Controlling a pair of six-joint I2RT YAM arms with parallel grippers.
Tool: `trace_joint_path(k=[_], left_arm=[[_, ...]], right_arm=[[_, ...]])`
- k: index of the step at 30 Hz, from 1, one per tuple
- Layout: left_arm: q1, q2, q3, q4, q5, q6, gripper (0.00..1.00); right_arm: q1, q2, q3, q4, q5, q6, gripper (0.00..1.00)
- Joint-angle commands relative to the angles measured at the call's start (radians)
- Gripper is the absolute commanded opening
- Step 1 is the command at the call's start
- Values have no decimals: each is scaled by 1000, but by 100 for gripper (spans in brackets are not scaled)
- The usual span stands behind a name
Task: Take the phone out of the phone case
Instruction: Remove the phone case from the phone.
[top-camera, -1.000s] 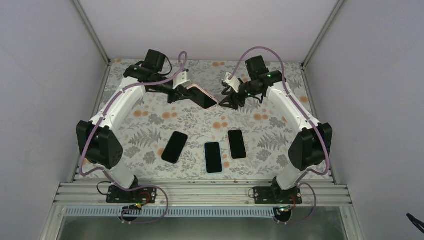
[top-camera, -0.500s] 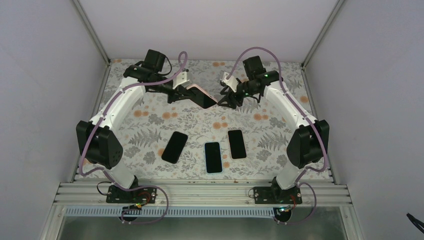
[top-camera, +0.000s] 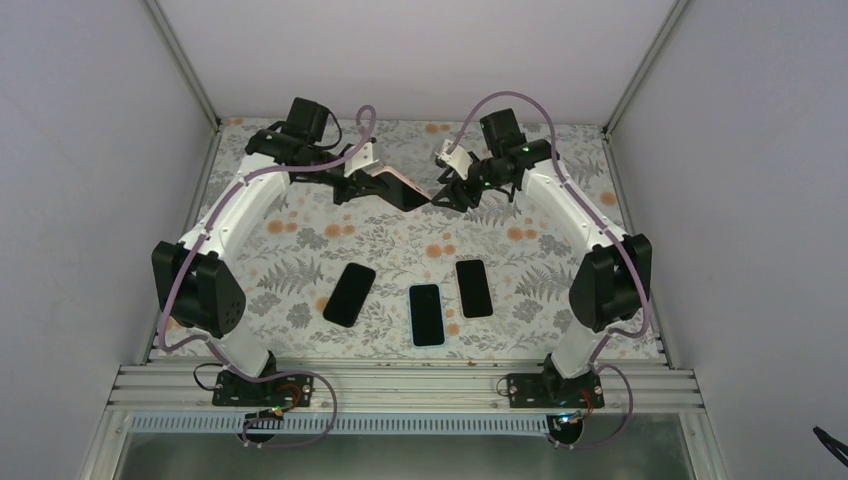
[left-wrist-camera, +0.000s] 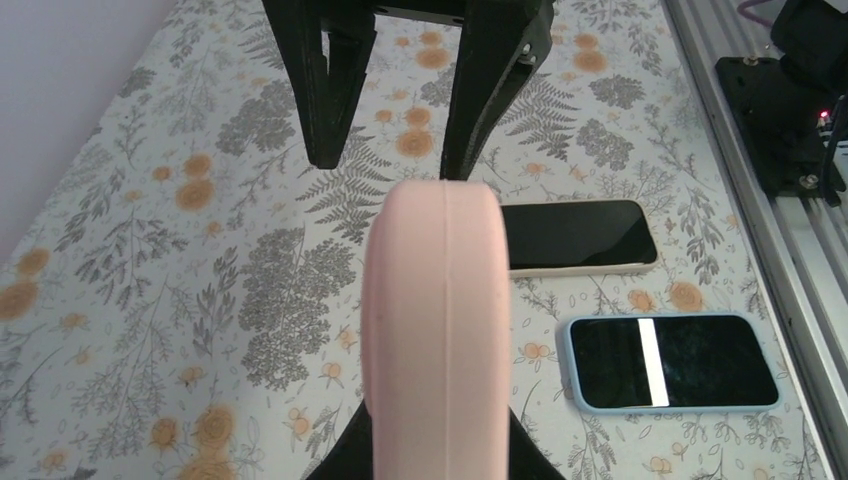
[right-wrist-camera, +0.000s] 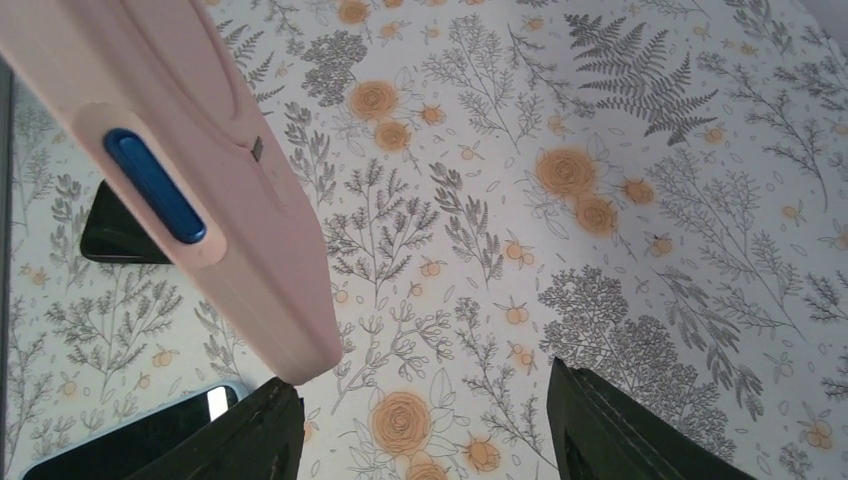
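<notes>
My left gripper (top-camera: 362, 187) is shut on a phone in a pink case (top-camera: 400, 192) and holds it tilted above the back of the table. In the left wrist view the case edge (left-wrist-camera: 437, 330) fills the middle. My right gripper (top-camera: 447, 193) is open, its fingers at the case's right corner. In the right wrist view the pink case (right-wrist-camera: 190, 180) with a blue side button (right-wrist-camera: 155, 186) sits upper left, its corner just above my left finger (right-wrist-camera: 240, 440); the right finger (right-wrist-camera: 620, 430) stands well apart.
Three phones lie on the floral table near the front: a black one (top-camera: 349, 294) on the left, one in a light blue case (top-camera: 427, 314) in the middle, and a black one (top-camera: 474, 288) on the right. Enclosure walls stand around the table.
My right gripper has moved only slightly left and is still at the pink case's right corner. The left gripper has held the case nearly still.
</notes>
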Motion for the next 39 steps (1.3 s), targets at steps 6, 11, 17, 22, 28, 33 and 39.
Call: trace_joint_path(k=[6,11,17,22,28,33,39], left_arm=[[-17,25,71,-145,175,102,2],[-21,32,72,-140,172,99,2],[-21,34,70,-112,180,82,2],[-20,51,105,-130,213,83,2],[-21,51,130,-155,254,91,2],[-20,50,129,-156,266,95,2],[-20,51,140,-111,221,58,2]], right_arm=[[-2,90,167,133,136,33,63],[0,130,244,98,109,34,63],[35,99,213,25,-11,-10,69],[89,76,174,74,-6,10,70],[110,124,251,72,-41,37,70],[141,197,375,-37,-145,10,72],[252,289,527,-257,-268,-94,72]])
